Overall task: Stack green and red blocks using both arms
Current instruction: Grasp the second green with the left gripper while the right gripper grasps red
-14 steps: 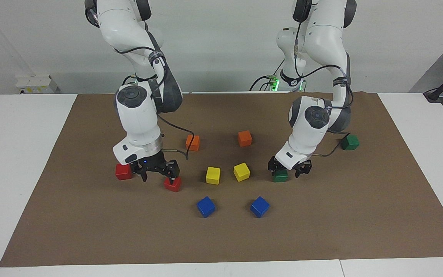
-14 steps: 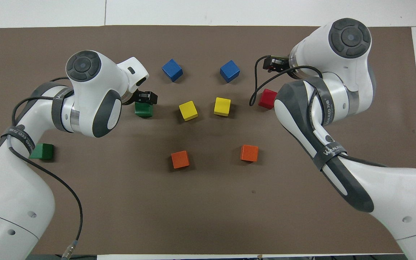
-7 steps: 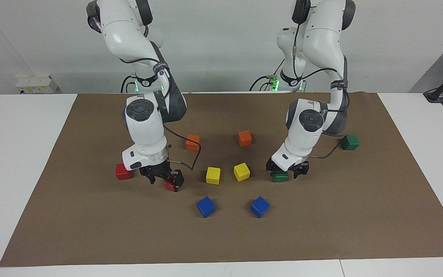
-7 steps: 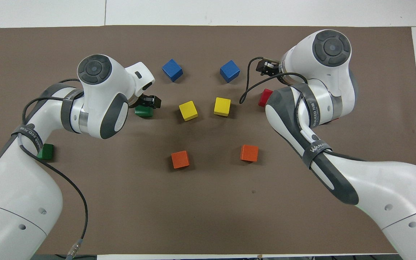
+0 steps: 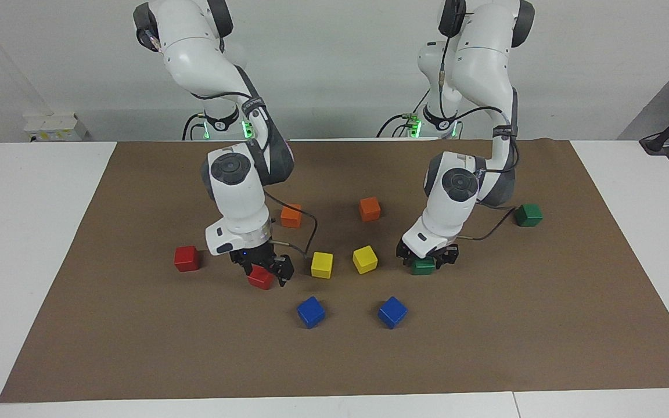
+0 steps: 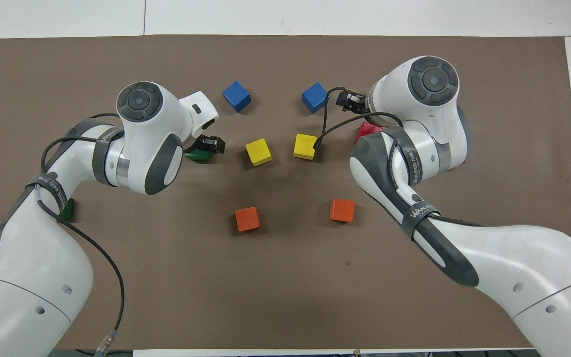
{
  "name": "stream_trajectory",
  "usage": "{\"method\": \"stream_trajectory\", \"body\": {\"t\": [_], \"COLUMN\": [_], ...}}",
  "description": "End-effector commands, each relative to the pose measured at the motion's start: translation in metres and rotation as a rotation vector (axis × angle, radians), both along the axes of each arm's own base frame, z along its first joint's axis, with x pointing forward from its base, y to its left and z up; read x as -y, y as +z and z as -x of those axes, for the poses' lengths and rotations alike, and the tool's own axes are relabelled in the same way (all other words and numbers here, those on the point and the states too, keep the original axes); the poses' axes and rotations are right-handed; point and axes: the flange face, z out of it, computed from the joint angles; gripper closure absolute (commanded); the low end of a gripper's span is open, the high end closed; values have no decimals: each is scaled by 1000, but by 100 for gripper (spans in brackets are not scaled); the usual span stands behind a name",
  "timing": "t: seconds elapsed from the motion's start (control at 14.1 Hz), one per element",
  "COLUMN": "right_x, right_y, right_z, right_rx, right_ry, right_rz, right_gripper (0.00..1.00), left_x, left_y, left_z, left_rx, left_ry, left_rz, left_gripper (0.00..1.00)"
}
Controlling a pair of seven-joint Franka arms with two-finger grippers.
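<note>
- Your right gripper [image 5: 262,271] is still well above a red block [image 5: 260,278], fingers open but not yet around it. If they close off-centre, you'll likely twist the block or knock it toward the yellow cube [image 5: 322,265] just beside that hand.
- Your left gripper [image 5: 425,258] is down around a green block [image 5: 423,266]; I can't tell whether it is clamped. Lift too soon and the block may slip out.
- The second red block [image 5: 186,258] and second green block [image 5: 528,215] lie well apart from the hands; a skewed grip means a crooked, toppling stack there.
</note>
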Motion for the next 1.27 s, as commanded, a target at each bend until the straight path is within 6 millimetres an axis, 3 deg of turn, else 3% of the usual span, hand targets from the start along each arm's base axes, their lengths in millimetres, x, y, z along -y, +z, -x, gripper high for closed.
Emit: {"method": "stream_trajectory", "body": {"t": [0.0, 0.07, 0.14, 0.21, 0.28, 0.35, 0.64, 0.78, 0.92, 1.06, 1.2], "right_x": [4, 4, 4, 4, 5, 5, 9, 11, 13, 19, 23], "right_y": [-12, -11, -12, -11, -10, -8, -3, -3, -4, -6, -8], "right_z": [7, 7, 8, 9, 11, 12, 19, 21, 22, 21, 20], "right_rx": [-1, -6, -11, -18, -31, -36, -88, -127, -134, -138, -134], "right_ry": [-3, -3, -2, -3, -3, -3, 42, 51, 74, 85, 85], "right_rz": [4, 5, 9, 12, 18, 21, 52, 68, 73, 76, 74], "right_gripper": [3, 3, 2, 2, 2, 1, 0, 0, 0, 0, 0], "left_x": [2, 2, 1, 1, 0, 0, -5, -13, -54, -94, -140], "left_y": [-3, -4, -3, -3, -3, -3, 5, 34, 82, 130, 165], "left_z": [6, 7, 7, 8, 8, 8, 3, -5, -8, 0, 15], "left_rx": [16, 12, 10, 6, 4, 3, -5, -18, -16, -40, -70], "left_ry": [-17, -18, -17, -18, -16, -17, -5, 16, 80, 123, 92], "left_rz": [-20, -22, -23, -25, -25, -26, -26, -24, -15, 8, 2], "left_gripper": [13, 22, 42, 66, 95, 100, 100, 100, 100, 100, 100]}}
